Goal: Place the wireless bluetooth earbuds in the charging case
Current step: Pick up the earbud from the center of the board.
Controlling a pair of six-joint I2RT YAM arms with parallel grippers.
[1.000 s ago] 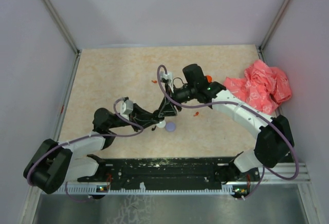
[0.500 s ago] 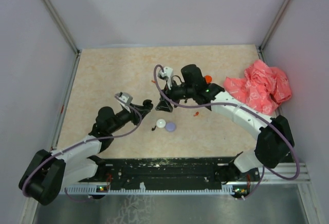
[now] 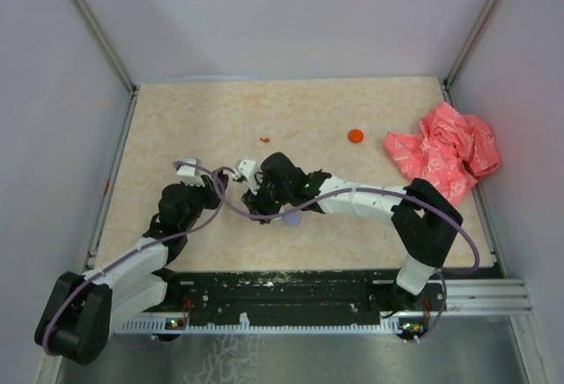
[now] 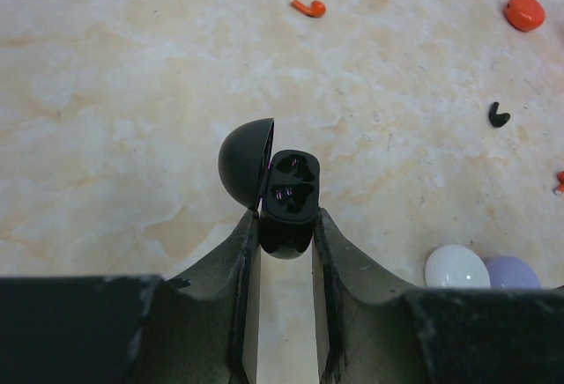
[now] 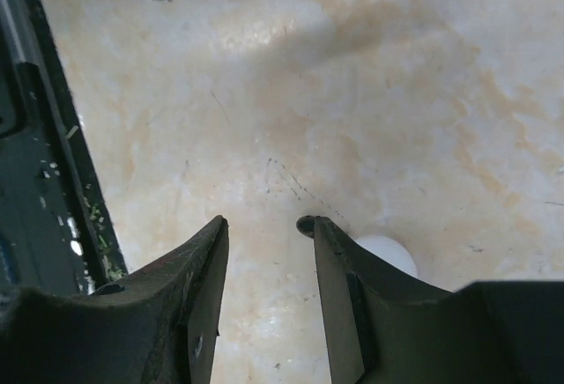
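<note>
the left gripper (image 4: 285, 221) clamped the black round charging case (image 4: 291, 192) between its fingertips. the case's open wells faced the wrist camera, and its domed lid (image 4: 245, 166) stood open to the left of the fingers. a red stemmed earbud (image 4: 308, 7) lay well ahead of those fingers, long axis crosswise, stem leftward. a black stemmed earbud (image 4: 498, 115) sat ahead and to the right, too small to read its heading. the right gripper (image 5: 269, 225) stood partly apart with nothing between its fingers. a small dark bit (image 5: 306, 224) showed at one fingertip, unclear what it was. a white round disc (image 5: 381, 252) lay half hidden behind that finger.
</note>
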